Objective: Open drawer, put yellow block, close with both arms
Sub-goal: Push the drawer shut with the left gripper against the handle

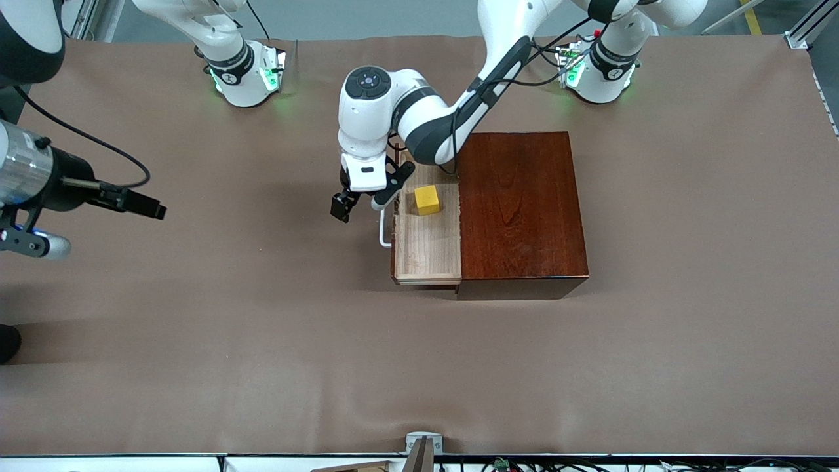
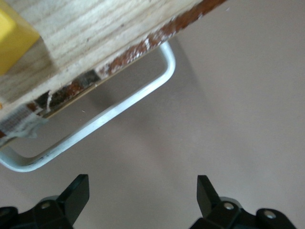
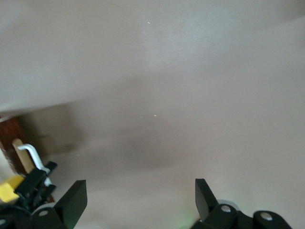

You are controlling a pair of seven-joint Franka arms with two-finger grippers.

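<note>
Front view shows the drawer (image 1: 427,248) pulled out of the mahogany box (image 1: 521,206) toward the right arm's end of the tabletop (image 1: 262,341). The yellow block (image 1: 427,199) sits inside on the pale wood floor, in the part of the tray farther from the front camera. The left pincer (image 1: 358,204) hangs over the tabletop just outside the drawer front, beside the white handle (image 1: 383,236), with its fingers apart and nothing between them; the block lies just past the drawer front from it, close by but not touching. In the left wrist view the handle (image 2: 95,126) runs above the spread fingertips (image 2: 76,191). The right pincer (image 3: 140,195) waits over bare tabletop toward the right arm's end, well apart from the drawer, fingers wide apart and empty.
</note>
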